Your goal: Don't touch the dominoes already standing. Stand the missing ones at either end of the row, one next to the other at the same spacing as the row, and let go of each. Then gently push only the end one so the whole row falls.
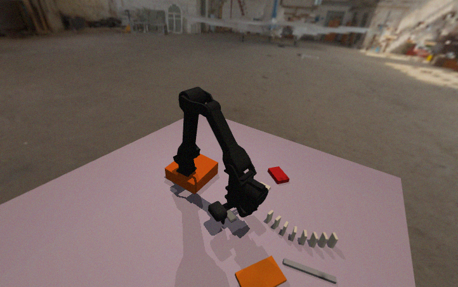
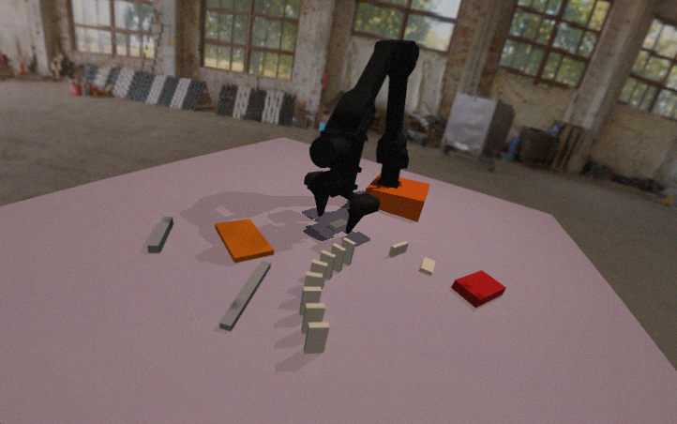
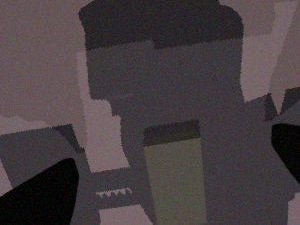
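Note:
A curved row of several pale standing dominoes [image 1: 302, 237] [image 2: 313, 295] stands on the mauve table [image 1: 101, 220] [image 2: 499, 359]. My gripper [image 1: 232, 213] [image 2: 336, 221] [image 3: 175, 151] is open and lowered to the table, near the row's end on the arm's side. A loose domino [image 1: 231, 216] [image 2: 338, 224] [image 3: 175, 194] lies flat in shadow between the wide-apart fingers, which do not touch it. Two more loose dominoes [image 2: 398, 248] [image 2: 427, 265] lie to the right of the row in the exterior view, one on its long edge and one flat; in the top view one domino [image 1: 266, 185] peeks out behind the wrist.
A red block [image 1: 278, 174] [image 2: 477, 287] lies beyond the loose dominoes. An orange slab [image 1: 260, 273] [image 2: 244, 239] and a long grey bar [image 1: 309, 270] [image 2: 245, 295] lie beside the row. A short grey bar [image 2: 159, 234] lies farther out. The arm stands on an orange base [image 1: 202, 169] [image 2: 404, 197].

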Robot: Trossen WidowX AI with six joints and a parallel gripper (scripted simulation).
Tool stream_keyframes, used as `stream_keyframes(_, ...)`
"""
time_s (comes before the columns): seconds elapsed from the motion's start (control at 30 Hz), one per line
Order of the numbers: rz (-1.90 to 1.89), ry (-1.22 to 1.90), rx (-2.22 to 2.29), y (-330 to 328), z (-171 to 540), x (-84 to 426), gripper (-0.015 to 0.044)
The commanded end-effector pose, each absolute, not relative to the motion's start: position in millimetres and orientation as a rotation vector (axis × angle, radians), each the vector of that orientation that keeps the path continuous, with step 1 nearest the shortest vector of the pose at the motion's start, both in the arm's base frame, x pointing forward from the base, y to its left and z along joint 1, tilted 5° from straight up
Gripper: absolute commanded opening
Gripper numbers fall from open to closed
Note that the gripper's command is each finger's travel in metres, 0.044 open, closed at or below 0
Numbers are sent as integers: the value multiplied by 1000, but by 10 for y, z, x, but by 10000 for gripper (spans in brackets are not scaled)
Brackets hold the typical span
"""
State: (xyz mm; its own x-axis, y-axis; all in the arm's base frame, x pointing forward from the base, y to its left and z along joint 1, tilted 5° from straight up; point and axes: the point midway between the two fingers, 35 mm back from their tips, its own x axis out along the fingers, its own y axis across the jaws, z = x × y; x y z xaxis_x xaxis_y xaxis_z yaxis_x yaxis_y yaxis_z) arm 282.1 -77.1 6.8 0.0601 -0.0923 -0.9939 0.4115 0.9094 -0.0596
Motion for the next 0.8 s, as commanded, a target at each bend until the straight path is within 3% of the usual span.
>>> stream_keyframes(0.0,-386,1474,273,-762,-12,2807,440)
stream_keyframes(0.23,-386,1474,273,-764,-36,2807,440)
stream_keyframes(0.63,-386,1474,273,-764,-36,2807,125)
stream_keyframes(0.77,-386,1474,273,-764,-36,2807,107)
